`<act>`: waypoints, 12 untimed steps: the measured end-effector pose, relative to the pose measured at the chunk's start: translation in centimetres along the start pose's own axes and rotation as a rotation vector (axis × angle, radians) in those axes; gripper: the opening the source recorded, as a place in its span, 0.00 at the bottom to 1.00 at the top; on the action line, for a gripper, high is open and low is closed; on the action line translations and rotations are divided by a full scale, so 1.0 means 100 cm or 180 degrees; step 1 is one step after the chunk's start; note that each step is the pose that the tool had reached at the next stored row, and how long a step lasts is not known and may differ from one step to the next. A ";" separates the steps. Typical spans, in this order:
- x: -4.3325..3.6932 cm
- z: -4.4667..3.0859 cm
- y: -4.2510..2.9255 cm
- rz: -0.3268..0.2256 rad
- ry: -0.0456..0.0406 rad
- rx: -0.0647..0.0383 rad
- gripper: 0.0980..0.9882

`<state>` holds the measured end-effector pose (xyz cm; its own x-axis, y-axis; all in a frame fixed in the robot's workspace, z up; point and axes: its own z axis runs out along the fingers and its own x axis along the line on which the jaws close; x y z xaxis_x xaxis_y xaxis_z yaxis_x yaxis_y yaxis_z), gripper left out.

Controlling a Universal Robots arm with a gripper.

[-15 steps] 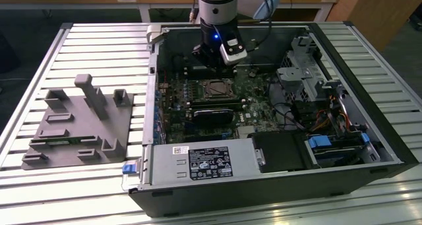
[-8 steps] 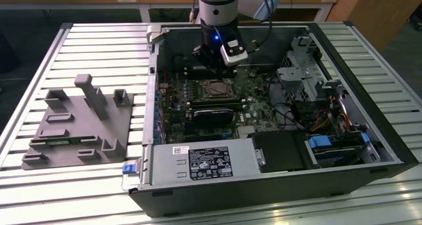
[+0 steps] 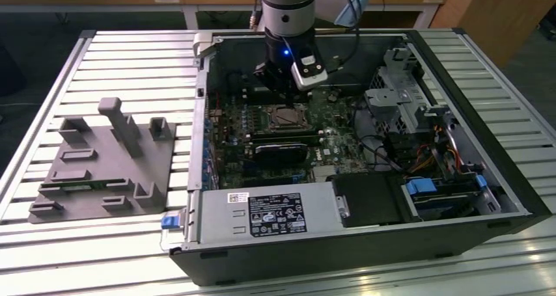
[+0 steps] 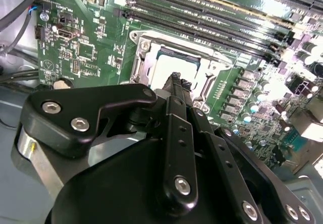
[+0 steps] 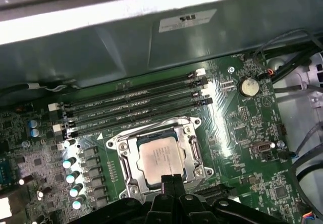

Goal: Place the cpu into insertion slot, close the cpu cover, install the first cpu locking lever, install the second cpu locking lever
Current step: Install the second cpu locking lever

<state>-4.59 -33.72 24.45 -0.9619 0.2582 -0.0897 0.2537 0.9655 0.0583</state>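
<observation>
A: Big picture first?
B: The open black computer case (image 3: 365, 237) lies on the slatted metal tabletop (image 3: 130, 68), its green motherboard (image 5: 237, 133) facing up.
A: And the chip?
B: The grey square cpu (image 5: 160, 159) already sits in the silver-rimmed insertion slot (image 5: 117, 144), the thin silver cpu cover (image 5: 194, 148) framing it.
A: The gripper?
B: The gripper (image 5: 171, 179) hangs just over the socket's edge, fingers pressed together, holding nothing. I'd push the levers slowly.

Memory slots (image 5: 136, 105) flank the insertion slot (image 5: 160, 158) closely; case wall (image 5: 126, 47) rises just beyond them.
</observation>
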 end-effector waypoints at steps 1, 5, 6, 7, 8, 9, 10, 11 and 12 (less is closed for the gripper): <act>-0.0001 0.0000 -0.0005 0.0000 0.0000 0.0000 0.01; -0.0007 -0.0001 -0.0027 0.0000 0.0000 0.0000 0.01; -0.0009 -0.0001 -0.0033 0.0000 0.0000 0.0000 0.01; -0.0011 -0.0002 -0.0040 0.0000 0.0000 0.0000 0.01; -0.0012 -0.0002 -0.0046 0.0000 0.0000 0.0000 0.01; -0.0014 -0.0002 -0.0054 0.0000 0.0000 0.0000 0.01; -0.0017 -0.0002 -0.0062 0.0000 0.0000 0.0000 0.01; -0.0019 -0.0002 -0.0072 0.0000 0.0000 0.0000 0.01; -0.0023 -0.0003 -0.0084 0.0000 0.0000 0.0000 0.01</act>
<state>-4.59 -34.59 24.45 -0.9619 0.2582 -0.0897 0.2537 0.9655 0.0584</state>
